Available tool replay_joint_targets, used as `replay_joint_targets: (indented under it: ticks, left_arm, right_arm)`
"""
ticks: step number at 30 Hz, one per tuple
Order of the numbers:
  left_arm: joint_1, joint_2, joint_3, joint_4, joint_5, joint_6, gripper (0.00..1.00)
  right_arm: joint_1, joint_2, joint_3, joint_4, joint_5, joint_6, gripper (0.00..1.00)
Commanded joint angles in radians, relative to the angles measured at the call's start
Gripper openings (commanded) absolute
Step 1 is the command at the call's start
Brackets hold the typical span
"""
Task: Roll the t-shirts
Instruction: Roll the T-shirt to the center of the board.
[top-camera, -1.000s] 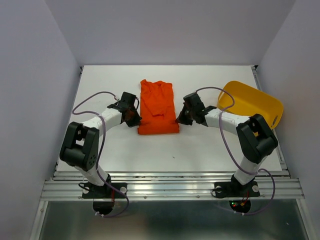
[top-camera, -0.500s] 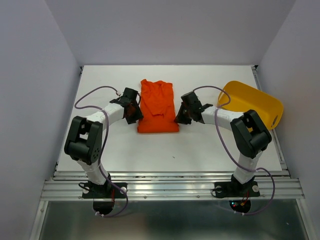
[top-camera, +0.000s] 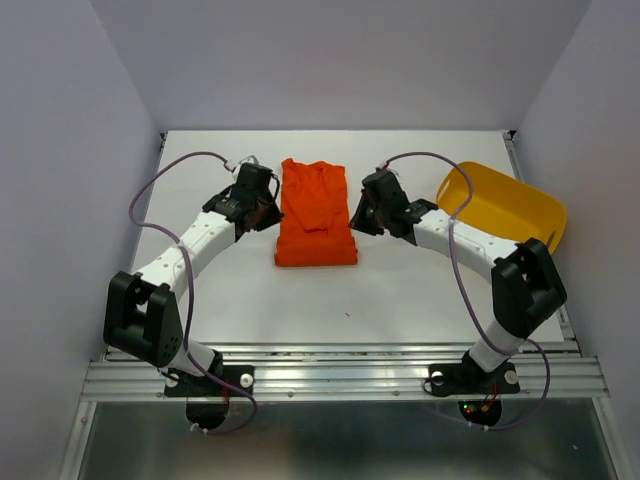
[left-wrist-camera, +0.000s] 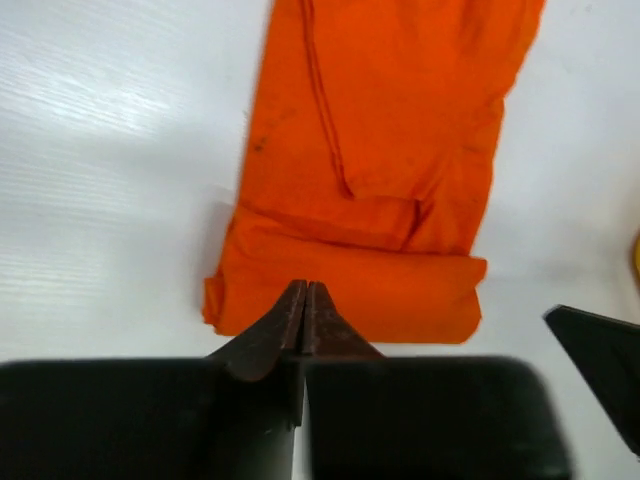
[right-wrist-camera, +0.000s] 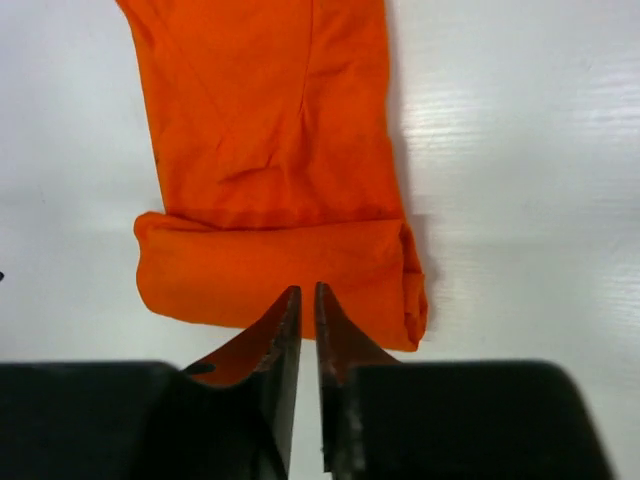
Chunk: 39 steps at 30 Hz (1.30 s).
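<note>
Both arms have risen higher above the table (top-camera: 200, 300), and the left gripper (left-wrist-camera: 305, 298) and right gripper (right-wrist-camera: 301, 295) flank the t-shirt (top-camera: 315, 200) mid-length, pinched closed and empty, the right perhaps a hair apart. Only its near end is rolled; more rolling remains

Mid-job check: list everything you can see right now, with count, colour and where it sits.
t-shirt: one, orange-red, middle of the table, a long strip with its near end rolled up.
tub: one, yellow, right side of the table, apart from the shirt.
table: one, white, under everything.
cables: two, purple, one looping along each arm.
left gripper: one, black, by the shirt's left side, shut, holding nothing.
right gripper: one, black, by the shirt's right side, all but shut, holding nothing.
</note>
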Motion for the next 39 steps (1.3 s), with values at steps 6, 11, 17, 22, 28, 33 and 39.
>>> replay_joint_targets:
  ticks: [6, 11, 17, 22, 28, 33, 39]
  left_arm:
    - [-0.077, 0.054, -0.084, 0.103, 0.1, -0.054, 0.0]
    - [-0.074, 0.194, -0.104, 0.19, 0.086, -0.042, 0.0]
    - [-0.08, 0.253, -0.159, 0.218, 0.087, -0.027, 0.0]
    - [-0.116, 0.198, -0.221, 0.22, 0.086, -0.037, 0.0]
    - [-0.199, 0.15, -0.279, 0.214, 0.097, -0.088, 0.0]
    - [-0.302, 0.121, -0.298, 0.208, 0.1, -0.137, 0.0]
    - [-0.38, 0.115, -0.284, 0.185, 0.086, -0.174, 0.0]
  right_arm:
    - [0.043, 0.112, 0.056, 0.004, -0.079, 0.007, 0.01]
    - [0.043, 0.23, 0.035, 0.018, -0.061, 0.02, 0.01]
    - [0.043, 0.235, -0.071, 0.055, -0.047, 0.04, 0.01]
    - [0.043, 0.168, -0.163, 0.069, -0.032, 0.057, 0.01]
    - [0.043, 0.036, -0.338, 0.082, -0.03, 0.105, 0.01]
    - [0.052, -0.146, -0.534, 0.084, -0.035, 0.169, 0.01]
    - [0.052, -0.302, -0.619, 0.04, -0.023, 0.198, 0.01]
